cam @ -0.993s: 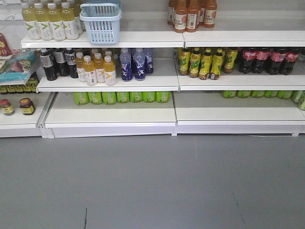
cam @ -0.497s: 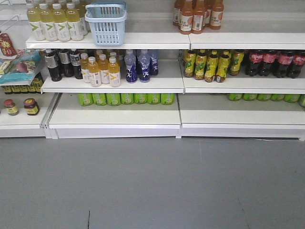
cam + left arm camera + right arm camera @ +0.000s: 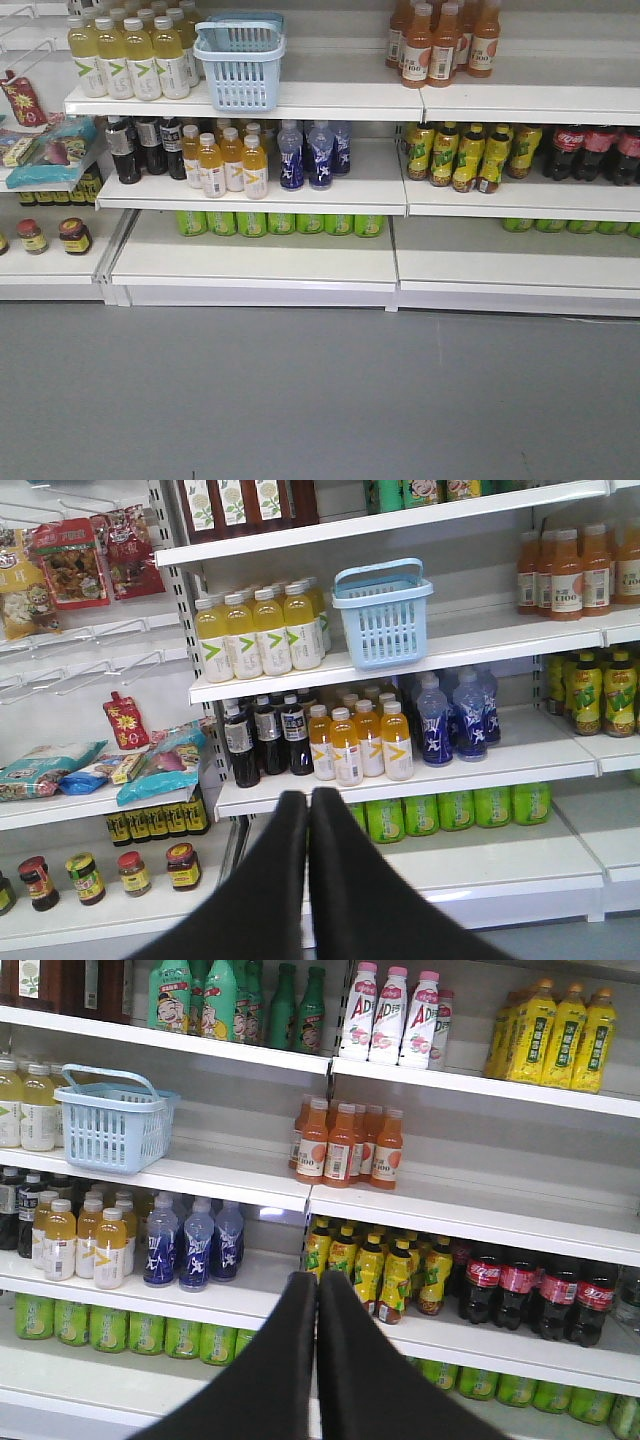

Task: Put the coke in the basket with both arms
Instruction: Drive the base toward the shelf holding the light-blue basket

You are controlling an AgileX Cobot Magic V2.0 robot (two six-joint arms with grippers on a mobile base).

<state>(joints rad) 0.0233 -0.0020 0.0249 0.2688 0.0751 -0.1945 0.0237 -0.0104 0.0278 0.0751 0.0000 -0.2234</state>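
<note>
White metal store shelving over grey floor, stocked with bottled drinks. One light blue slotted plastic basket upright on the upper shelf, just right of a front row of four pale-yellow drink bottles. Lower right, dark cola plastic bottles with red labels. Pressed fully closed and holding nothing: left black flat gripper, out in front of the shelves. Likewise closed and empty: right black flat gripper.

Basket on shelf, right of bottles

white shelves, orange bottles, jars
</note>
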